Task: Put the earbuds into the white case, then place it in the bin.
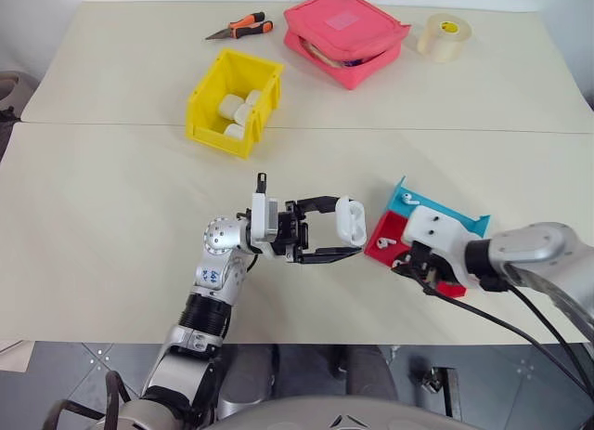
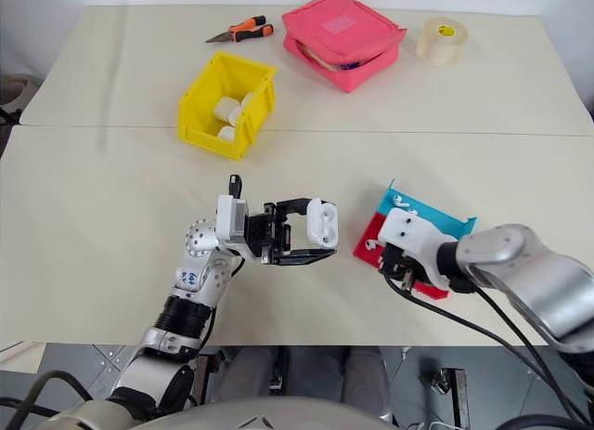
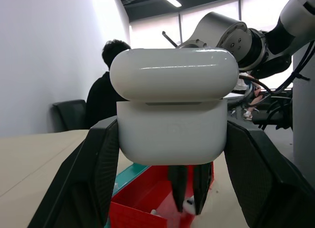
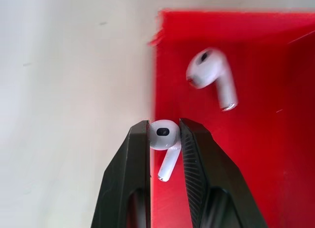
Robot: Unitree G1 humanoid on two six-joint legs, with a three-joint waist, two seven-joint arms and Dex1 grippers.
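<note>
Head views: the left gripper [image 1: 345, 237] pinches the white case [image 1: 351, 220] between its two black fingers above the near half of the table [image 1: 111, 207], fingers aimed to the right. The case's lid reads as up, and its long side runs across the gap from finger to finger. Just right of it lies the red and blue tray [image 1: 444, 215]; one earbud [image 1: 409, 198] rests in the blue part and another earbud [image 2: 368, 246] in the red part. The right gripper reaches down into the red part, its fingertips hidden behind its white housing. Far left sits the yellow bin [image 1: 206, 86], its low front toward the near edge, holding white pieces too small to identify. Beyond are pliers [image 1: 239, 27], a pink pouch [image 1: 345, 32] and a tape roll [image 1: 444, 35].

Left wrist view: the case fills the centre, lid on top, its lower body hiding the inner faces of the fingers clamping it. A seated person [image 3: 104, 85] faces away.

Right wrist view: the right gripper [image 4: 164, 133] is closed on an earbud's [image 4: 162, 135] head, stem hanging between the fingers, toward the wrist. The tray is cut off by the frame.
</note>
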